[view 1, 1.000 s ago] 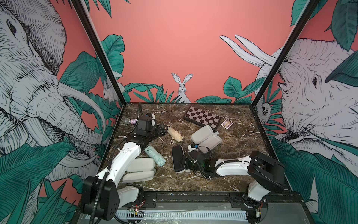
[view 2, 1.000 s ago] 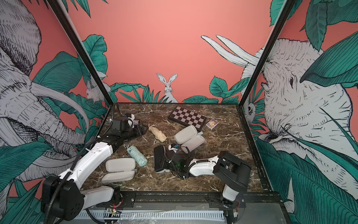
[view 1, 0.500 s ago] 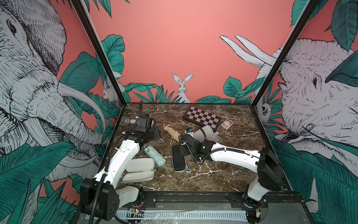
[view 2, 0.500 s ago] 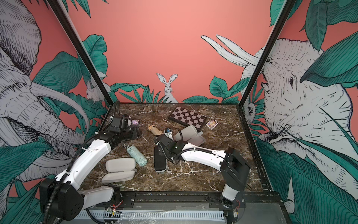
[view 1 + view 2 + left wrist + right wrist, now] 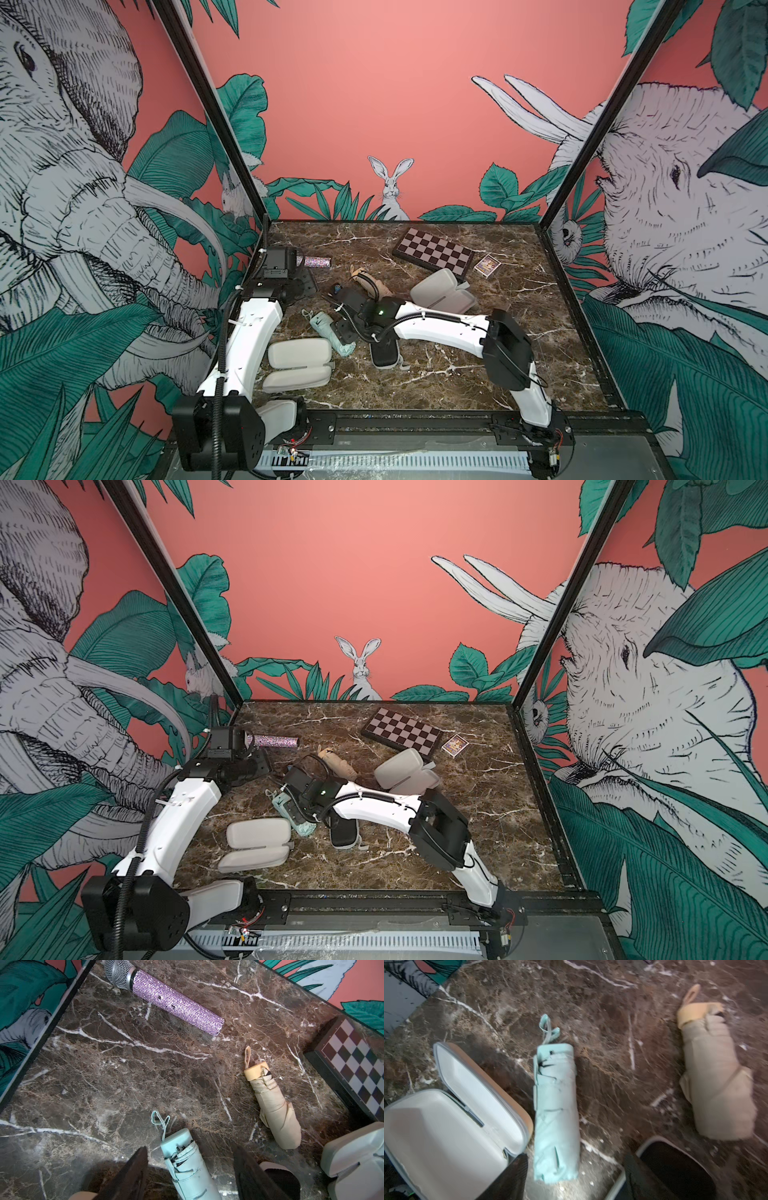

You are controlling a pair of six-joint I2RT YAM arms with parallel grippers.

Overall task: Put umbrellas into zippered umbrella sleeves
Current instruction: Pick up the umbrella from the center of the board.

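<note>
No umbrella is sitting in an open sleeve yet. The mint umbrella (image 5: 556, 1113) is lying near the middle of the counter (image 5: 478, 374), just beside the beige sleeve (image 5: 299, 365), which is gaping open toward the front-left corner. The tan umbrella (image 5: 716, 1084) is lying farther back. A second open sleeve (image 5: 442, 291) is waiting, seemingly empty, before the chessboard (image 5: 434, 251). The black sleeve (image 5: 384, 353) is lying shut, contents hidden, so at best one pair looks done. The right claw (image 5: 575, 1159) is hovering over the mint umbrella, spread apart and gripping nothing. The left claw (image 5: 190, 1148), also apart, is idling by the left edge.
</note>
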